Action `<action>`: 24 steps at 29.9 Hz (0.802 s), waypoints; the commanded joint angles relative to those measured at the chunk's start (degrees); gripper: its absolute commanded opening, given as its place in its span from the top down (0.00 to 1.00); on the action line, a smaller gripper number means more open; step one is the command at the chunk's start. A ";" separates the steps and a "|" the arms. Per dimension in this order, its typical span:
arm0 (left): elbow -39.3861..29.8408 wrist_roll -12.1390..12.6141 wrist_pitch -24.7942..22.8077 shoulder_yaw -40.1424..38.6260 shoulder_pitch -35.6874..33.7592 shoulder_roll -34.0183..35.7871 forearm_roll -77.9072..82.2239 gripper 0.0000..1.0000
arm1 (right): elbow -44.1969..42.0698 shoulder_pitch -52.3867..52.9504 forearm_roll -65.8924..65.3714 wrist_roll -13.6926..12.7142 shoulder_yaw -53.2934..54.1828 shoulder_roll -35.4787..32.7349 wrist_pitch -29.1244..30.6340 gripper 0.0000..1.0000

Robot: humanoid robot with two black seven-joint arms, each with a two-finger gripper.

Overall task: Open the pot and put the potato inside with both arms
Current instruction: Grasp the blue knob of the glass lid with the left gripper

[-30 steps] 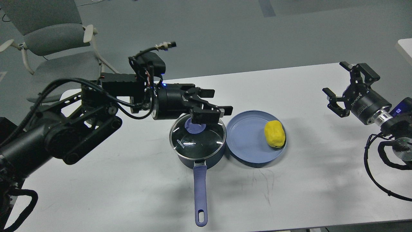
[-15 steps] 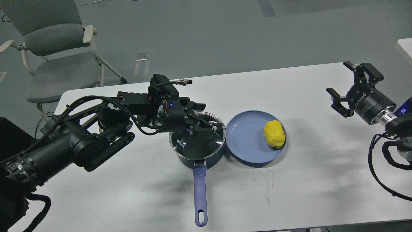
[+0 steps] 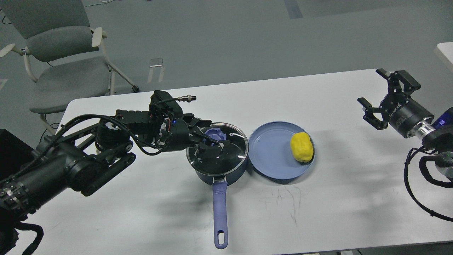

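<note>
A blue pot [image 3: 226, 173] with a long blue handle [image 3: 220, 209] stands mid-table, its glass lid [image 3: 231, 150] on. The lid's blue knob [image 3: 214, 134] shows between the fingers of my left gripper [image 3: 210, 136], which is low over the lid, open, one finger either side of the knob. A yellow potato [image 3: 302, 147] lies on the right side of a blue plate [image 3: 269, 156] just right of the pot. My right gripper [image 3: 374, 89] is open and empty, raised above the table's far right.
The white table [image 3: 318, 212] carries only the pot and plate. A grey chair [image 3: 60, 60] stands beyond its back left corner. Another white surface's corner [image 3: 445, 51] shows at the far right edge.
My left gripper has dropped from above the lid down onto it, then drawn back left so the knob shows between its fingers. The right gripper has barely moved.
</note>
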 commanded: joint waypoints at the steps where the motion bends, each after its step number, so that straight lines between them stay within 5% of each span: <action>1: -0.57 0.00 0.07 -0.23 0.24 0.11 -0.30 0.02 | 0.01 0.01 0.00 0.00 0.01 -0.13 0.00 0.00; 15: -0.75 0.00 0.15 -0.23 1.73 0.98 -0.04 0.07 | 0.01 0.09 0.00 0.00 0.01 -0.13 0.00 0.00; 17: -0.84 0.00 0.15 -0.32 1.73 1.25 -0.04 0.15 | 0.01 0.09 0.00 0.00 0.01 -0.13 0.00 0.00; 21: -1.28 0.00 1.46 -0.49 1.56 1.25 -0.04 0.51 | 0.10 0.18 0.00 0.00 0.01 -0.13 0.00 0.00; 24: -1.54 0.00 2.26 -0.58 1.38 1.51 -0.13 0.55 | 0.10 0.18 0.00 0.00 0.01 -0.13 0.00 0.00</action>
